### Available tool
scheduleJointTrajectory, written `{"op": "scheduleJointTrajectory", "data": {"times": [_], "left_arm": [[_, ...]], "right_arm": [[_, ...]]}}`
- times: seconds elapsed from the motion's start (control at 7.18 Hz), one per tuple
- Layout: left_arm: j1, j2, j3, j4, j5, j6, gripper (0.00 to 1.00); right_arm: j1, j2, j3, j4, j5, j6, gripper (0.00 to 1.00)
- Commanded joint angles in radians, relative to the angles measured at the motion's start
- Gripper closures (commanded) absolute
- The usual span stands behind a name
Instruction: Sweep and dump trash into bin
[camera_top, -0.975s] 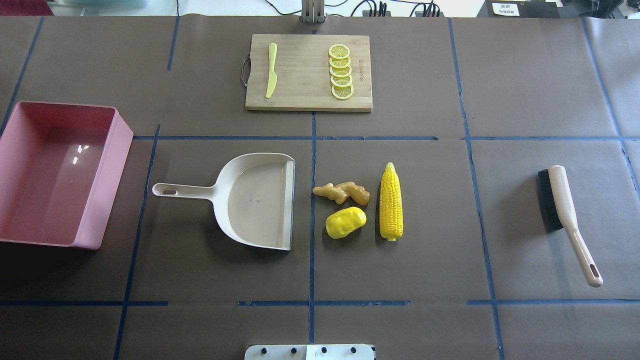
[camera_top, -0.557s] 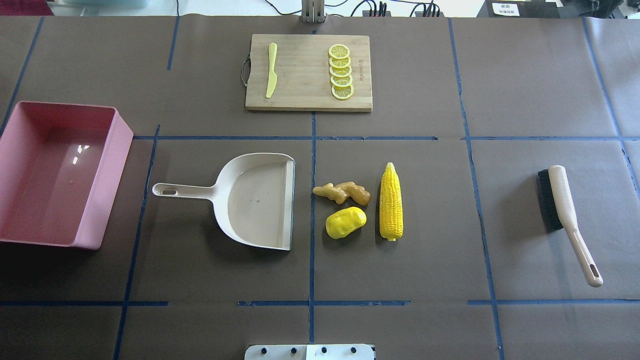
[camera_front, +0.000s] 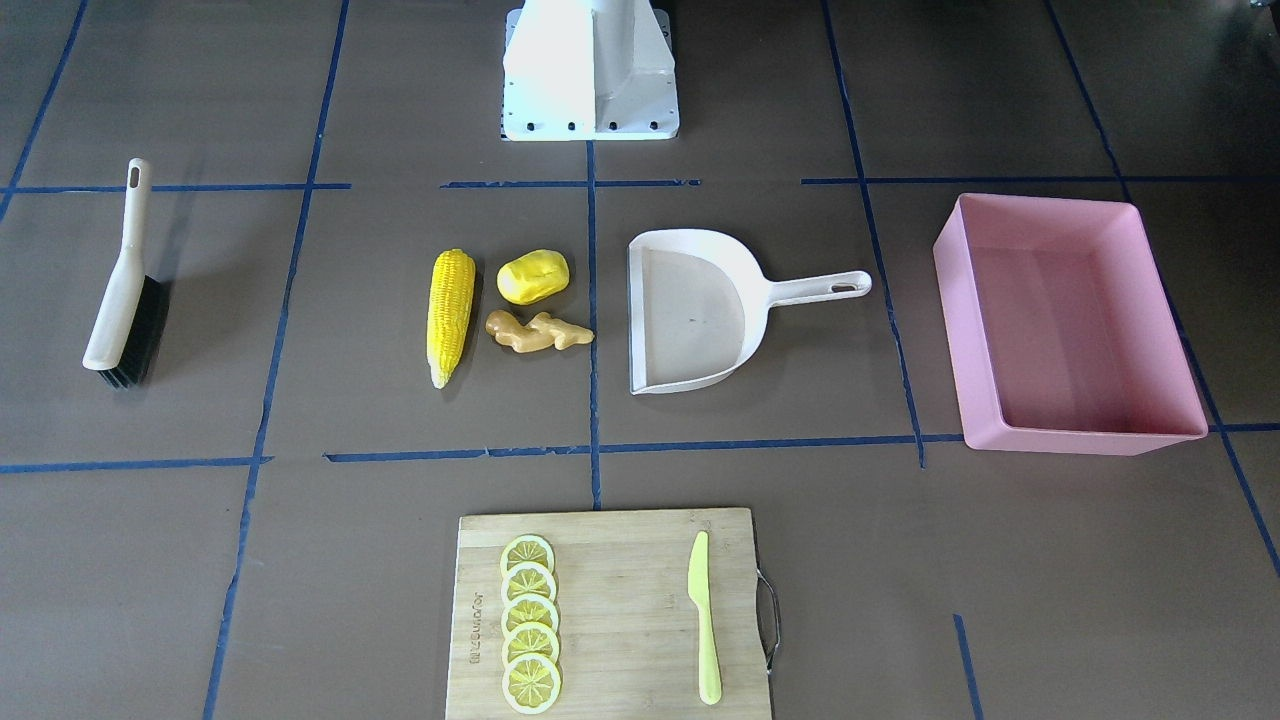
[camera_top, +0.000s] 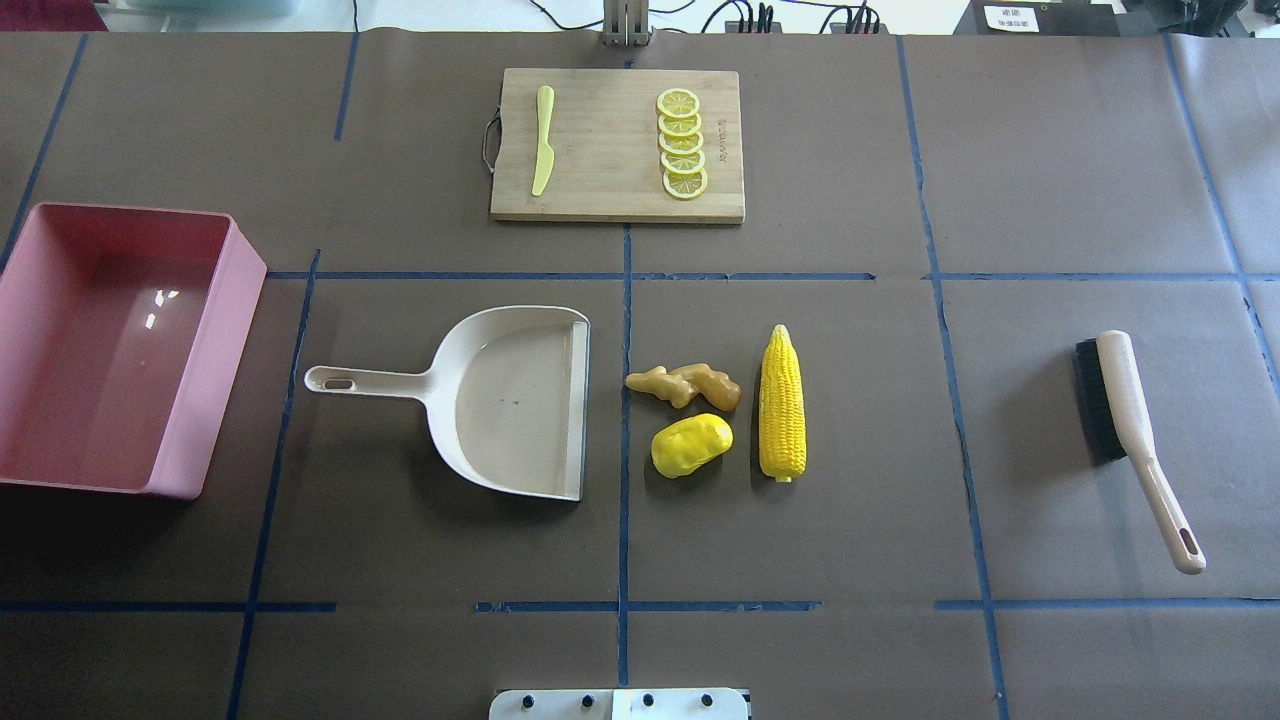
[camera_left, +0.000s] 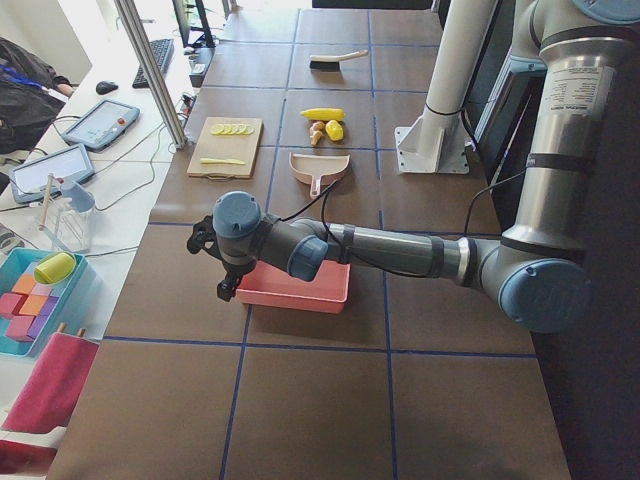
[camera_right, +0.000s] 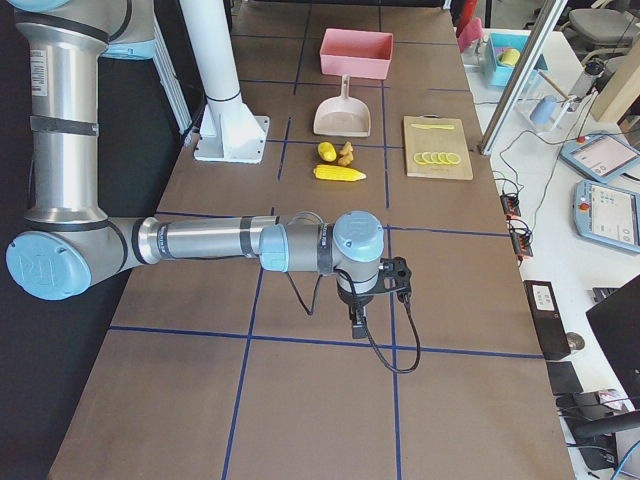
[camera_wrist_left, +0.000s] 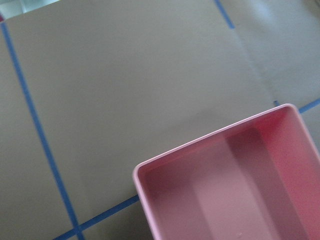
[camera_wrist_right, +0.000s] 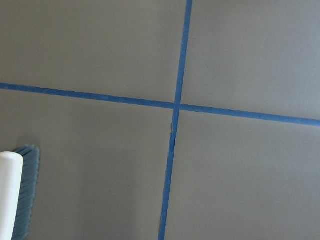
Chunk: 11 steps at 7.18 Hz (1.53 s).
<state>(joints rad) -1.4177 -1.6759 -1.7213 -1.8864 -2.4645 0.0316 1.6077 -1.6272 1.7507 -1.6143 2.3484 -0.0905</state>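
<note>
Brown table (camera_top: 1050, 150) unchanged: corn (camera_top: 782, 405), potato (camera_top: 691, 445), ginger (camera_top: 684, 385) beside dustpan (camera_top: 510, 400); both jaws open and empty.

Bare bench (camera_top: 800, 540) lay wide between corn (camera_top: 782, 403) and brush (camera_top: 1120, 400). Mouth of dustpan (camera_top: 510, 400) sat just beside ginger (camera_top: 684, 385) and potato lump (camera_top: 691, 444), blocking that side. The bin (camera_top: 220, 340) stood well apart past the dustpan handle. A cutting board (camera_top: 610, 150) lay on the far side.
</note>
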Motion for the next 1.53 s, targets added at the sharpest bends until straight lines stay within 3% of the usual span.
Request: {"op": "scheduleJointTrajectory", "data": {"times": [0.0, 0.28, 0.42, 0.7, 0.84, 0.97, 1.11, 1.25, 1.39], "left_arm": [[0.067, 0.002, -0.101, 0.004, -0.001, 0.005, 0.00], [0.167, -0.017, -0.119, 0.009, 0.001, 0.005, 0.00], [0.187, -0.027, -0.124, 0.048, 0.001, 0.007, 0.00], [0.273, -0.031, -0.171, 0.056, -0.010, 0.013, 0.00], [0.293, -0.034, -0.190, 0.061, -0.011, 0.013, 0.00], [0.295, -0.034, -0.192, 0.061, -0.010, 0.014, 0.00], [0.295, -0.036, -0.201, 0.061, -0.008, 0.013, 0.00], [0.296, -0.037, -0.201, 0.061, -0.008, 0.013, 0.00], [0.298, -0.048, -0.198, 0.061, -0.005, 0.013, 0.00]], "right_arm": [[0.000, 0.006, 0.006, -0.001, 0.008, 0.002, 0.00], [-0.015, 0.006, 0.010, -0.003, 0.053, 0.012, 0.01], [-0.028, 0.004, 0.028, 0.000, 0.093, 0.120, 0.01], [-0.160, -0.026, 0.192, 0.002, 0.062, 0.466, 0.01], [-0.245, -0.084, 0.301, 0.017, -0.007, 0.606, 0.01], [-0.305, -0.156, 0.326, 0.145, -0.032, 0.711, 0.02], [-0.395, -0.252, 0.323, 0.386, -0.062, 0.864, 0.03], [-0.470, -0.299, 0.323, 0.483, -0.081, 0.930, 0.02], [-0.533, -0.303, 0.322, 0.502, -0.090, 0.969, 0.02]]}}
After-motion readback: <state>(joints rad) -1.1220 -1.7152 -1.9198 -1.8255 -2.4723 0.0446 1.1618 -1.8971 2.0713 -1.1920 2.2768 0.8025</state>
